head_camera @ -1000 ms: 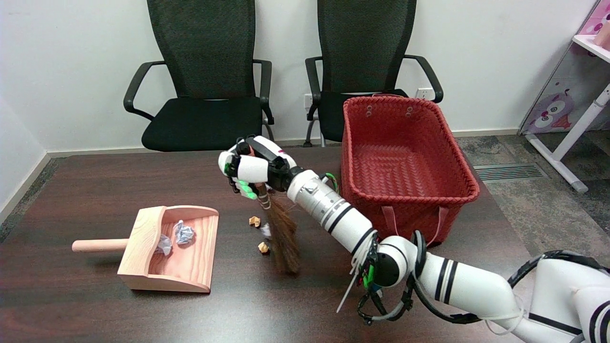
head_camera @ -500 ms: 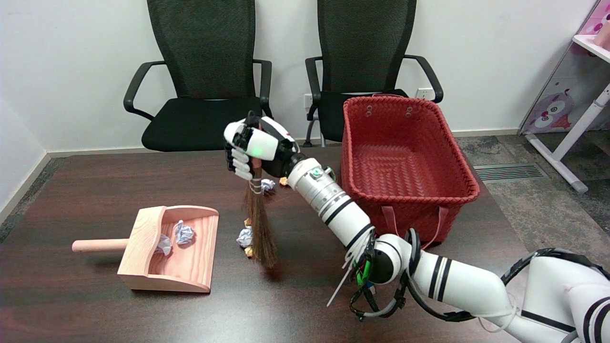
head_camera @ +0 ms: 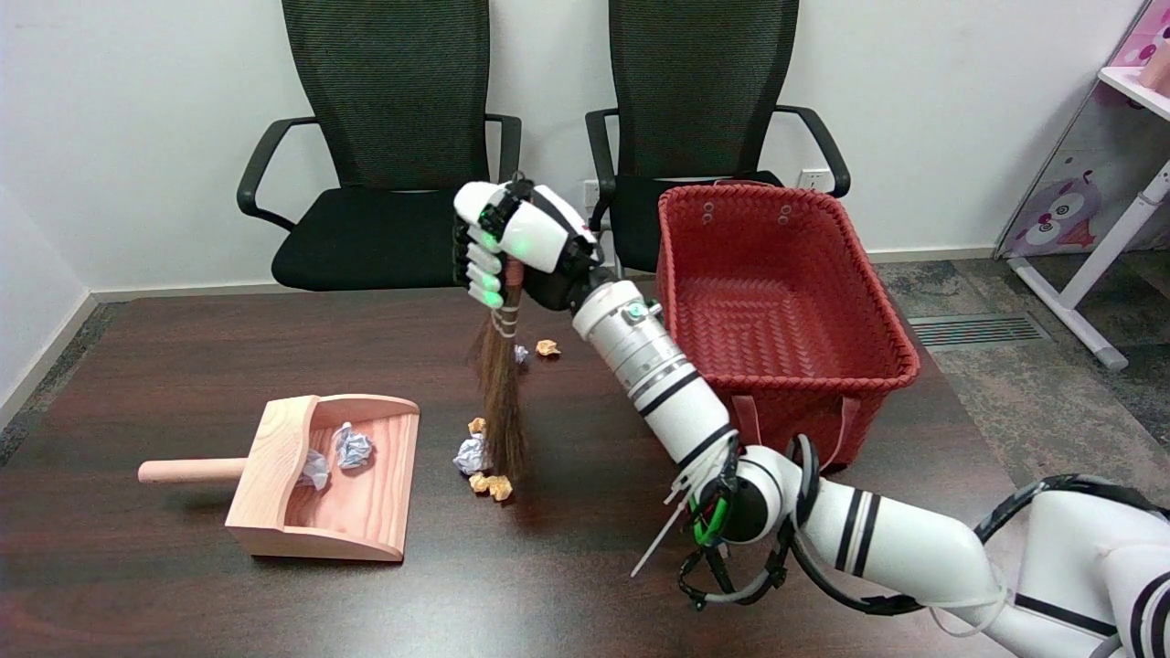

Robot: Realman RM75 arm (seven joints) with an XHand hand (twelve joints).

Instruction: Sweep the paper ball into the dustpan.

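robot hand grips broom; no writing legible.

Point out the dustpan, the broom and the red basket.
dustpan [head_camera: 366, 512]: head view, bare wooden floor.
broom [head_camera: 501, 411]: head view, middle of the bristles.
red basket [head_camera: 681, 302]: head view, left wall.

The right arm is white with black bands, a silver wrist segment, loose black cables and white zip ties at its elbow; its hand is black-and-white with green lights.
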